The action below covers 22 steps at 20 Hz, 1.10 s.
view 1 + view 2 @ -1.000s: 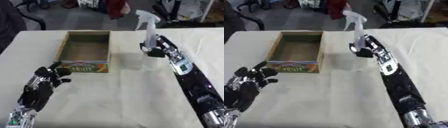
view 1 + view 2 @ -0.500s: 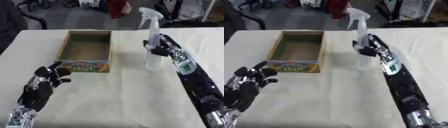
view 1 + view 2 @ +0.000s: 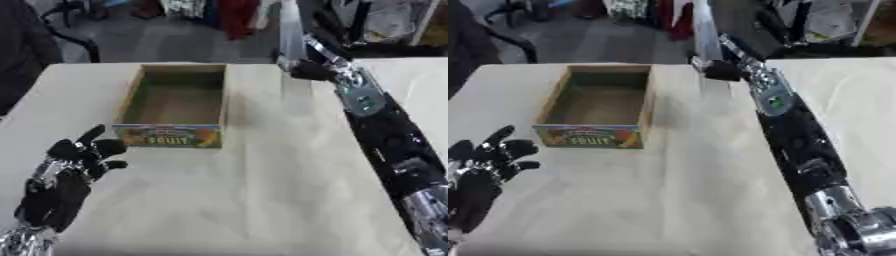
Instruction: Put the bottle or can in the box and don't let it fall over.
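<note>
One hand (image 3: 308, 69) seemingly gripping bottle (image 3: 291, 30).

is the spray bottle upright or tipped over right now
Upright: the spray bottle stands vertical in the right hand, right of the box, which is empty. Its top runs out of view.

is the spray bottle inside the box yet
No: the box is empty, and the spray bottle is upright in the right hand, to the right of the box.

open-topped box (image 3: 175, 102) with bare floor, bare table (image 3: 254, 190) around it, left hand (image 3: 74, 165) near its front
</note>
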Tool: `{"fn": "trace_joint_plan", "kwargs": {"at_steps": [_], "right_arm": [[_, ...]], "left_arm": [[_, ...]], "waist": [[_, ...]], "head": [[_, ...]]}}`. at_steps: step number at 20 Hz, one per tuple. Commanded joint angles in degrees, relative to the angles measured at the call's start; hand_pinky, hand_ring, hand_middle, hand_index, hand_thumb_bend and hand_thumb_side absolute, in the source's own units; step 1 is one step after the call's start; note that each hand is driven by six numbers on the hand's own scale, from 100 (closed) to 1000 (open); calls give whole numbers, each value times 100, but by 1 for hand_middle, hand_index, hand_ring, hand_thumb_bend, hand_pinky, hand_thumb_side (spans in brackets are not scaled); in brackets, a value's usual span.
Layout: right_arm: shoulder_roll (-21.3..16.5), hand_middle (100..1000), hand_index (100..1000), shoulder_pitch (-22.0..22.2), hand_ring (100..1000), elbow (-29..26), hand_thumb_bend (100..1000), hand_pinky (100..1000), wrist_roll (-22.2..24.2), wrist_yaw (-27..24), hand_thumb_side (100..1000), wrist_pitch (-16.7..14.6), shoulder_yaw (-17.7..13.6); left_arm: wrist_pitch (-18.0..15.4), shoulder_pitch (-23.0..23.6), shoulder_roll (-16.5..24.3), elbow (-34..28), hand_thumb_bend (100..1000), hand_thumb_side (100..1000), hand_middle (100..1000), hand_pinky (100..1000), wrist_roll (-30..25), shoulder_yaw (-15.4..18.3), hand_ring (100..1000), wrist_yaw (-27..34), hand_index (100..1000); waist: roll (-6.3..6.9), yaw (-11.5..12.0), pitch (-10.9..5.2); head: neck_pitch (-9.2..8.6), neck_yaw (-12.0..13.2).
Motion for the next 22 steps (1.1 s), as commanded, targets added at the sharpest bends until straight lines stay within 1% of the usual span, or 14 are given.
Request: {"fn": "trace_joint_plan", "kwargs": {"at_steps": [1,4,5,7,8,10,11,12,13,15,16,17,18,22], "right_arm": [[-155,100,134,-349,215,-142,100,291,66,-103,470,-139,38],[-123,100,150,-505,244,-121,100,331,109,-164,470,-271,65],[-101,105,168,-530,269,-99,100,369,130,-187,470,-306,65],[-41,183,236,-539,348,-18,100,442,220,-233,463,-343,59],[-8,242,304,-532,408,34,100,489,285,-244,451,-339,54],[40,498,624,-516,643,120,100,641,440,-191,393,-345,78],[48,498,624,-510,643,145,100,641,522,-126,393,-383,108],[44,707,878,-497,834,179,100,771,609,-49,316,-439,159],[26,805,953,-484,923,224,100,861,700,39,537,-507,239],[-28,878,993,-469,993,196,100,949,873,209,688,-658,310],[-48,894,1000,-459,1000,145,100,965,924,298,745,-736,274],[-55,910,1000,-449,1000,96,100,974,924,384,939,-788,220],[-48,912,1000,-449,1000,37,100,984,884,470,817,-816,155],[15,939,1000,-511,1000,-249,100,1000,615,820,813,-879,83]], "left_arm": [[24,-234,42,-101,234,950,757,788,-75,-74,845,110,988],[74,-430,31,-68,239,953,757,788,-128,-131,844,152,988],[92,-482,25,-55,240,953,757,788,-138,-144,844,158,988],[119,-577,2,-40,244,954,757,788,-152,-159,844,171,989],[133,-614,-10,-33,245,957,756,788,-153,-160,844,174,989],[162,-668,-30,-21,249,963,756,788,-152,-161,844,173,989],[174,-686,-38,-15,249,963,756,788,-154,-165,844,168,989],[185,-704,-45,-10,252,965,756,788,-160,-172,844,164,989],[196,-719,-51,-6,253,967,756,788,-167,-179,844,159,989],[207,-739,-58,-2,255,971,756,788,-174,-181,843,152,989],[213,-743,-61,3,255,972,756,788,-171,-176,843,144,989],[216,-746,-63,6,256,973,756,788,-170,-173,843,138,989],[217,-746,-64,8,256,974,756,789,-170,-172,844,132,989],[216,-736,-65,12,256,975,756,789,-180,-178,844,115,989]], "waist": [[-44,180,3],[-127,466,116],[-151,532,146],[-193,645,209],[-212,688,239],[-245,750,288],[-257,770,304],[-274,788,319],[-285,801,331],[-304,811,354],[-309,811,364],[-312,809,370],[-314,807,375],[-315,803,378]], "head": [[-211,-425],[-369,-842],[-404,-948],[-473,-1137],[-500,-1207],[-528,-1307],[-533,-1342],[-534,-1368],[-534,-1384],[-533,-1406],[-529,-1407],[-523,-1405],[-519,-1401],[-511,-1404]]}}
